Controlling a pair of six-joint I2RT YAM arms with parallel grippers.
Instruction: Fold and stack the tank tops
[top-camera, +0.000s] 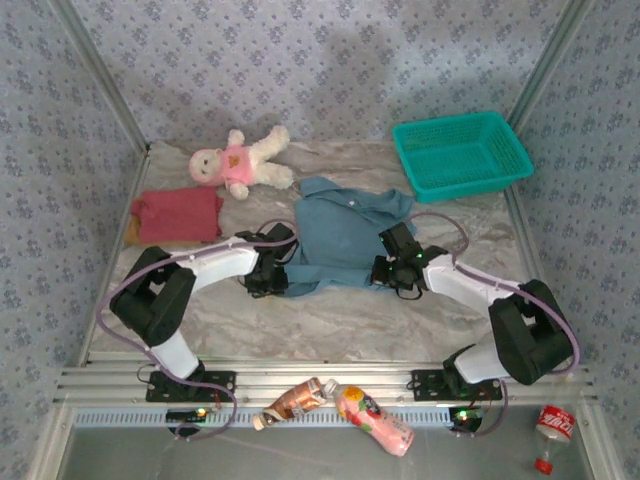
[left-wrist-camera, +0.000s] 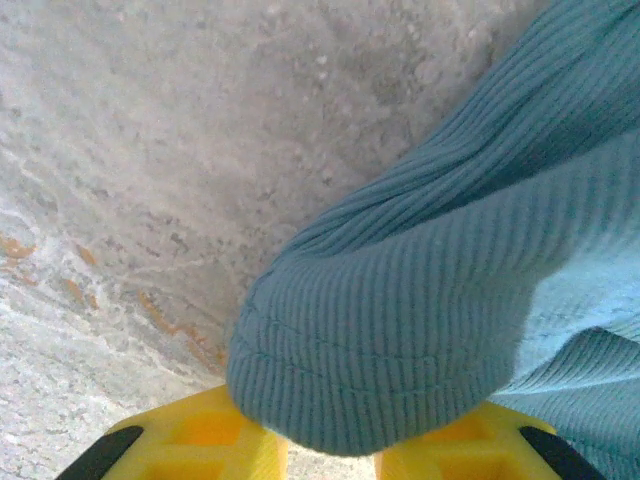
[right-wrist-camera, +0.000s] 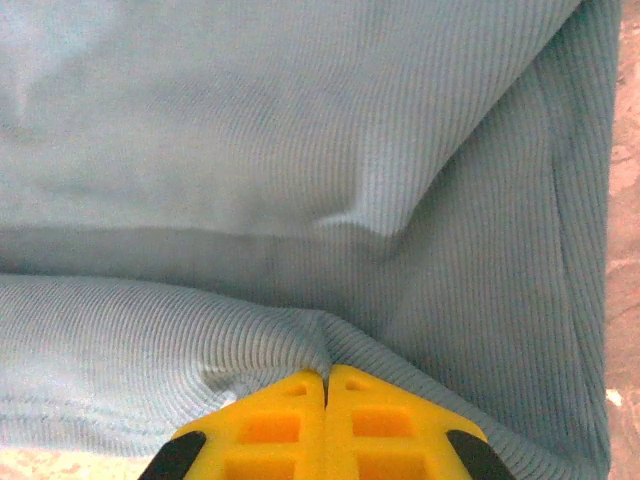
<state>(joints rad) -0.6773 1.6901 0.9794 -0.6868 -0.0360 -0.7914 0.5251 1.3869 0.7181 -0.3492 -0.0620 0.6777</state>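
The dusty blue tank top (top-camera: 345, 235) lies spread in the middle of the table, its near hem lifted between both arms. My left gripper (top-camera: 270, 272) is at its near left corner. In the left wrist view the yellow fingers (left-wrist-camera: 190, 445) stand slightly apart, closed in on a bunched roll of blue hem (left-wrist-camera: 400, 340) at the left gripper (left-wrist-camera: 332, 440). My right gripper (top-camera: 395, 270) (right-wrist-camera: 325, 375) is shut, pinching a fold of the blue tank top (right-wrist-camera: 300, 150). The dark red tank top (top-camera: 178, 215) lies folded at the left, on top of a tan-brown tank top (top-camera: 133, 232) whose edge peeks out.
A white plush doll in pink (top-camera: 240, 160) lies at the back, beside the red top. A teal lattice basket (top-camera: 460, 152) stands at the back right. Two bottles (top-camera: 340, 405) lie on the front rail and a red-labelled cola bottle (top-camera: 555, 425) at the front right.
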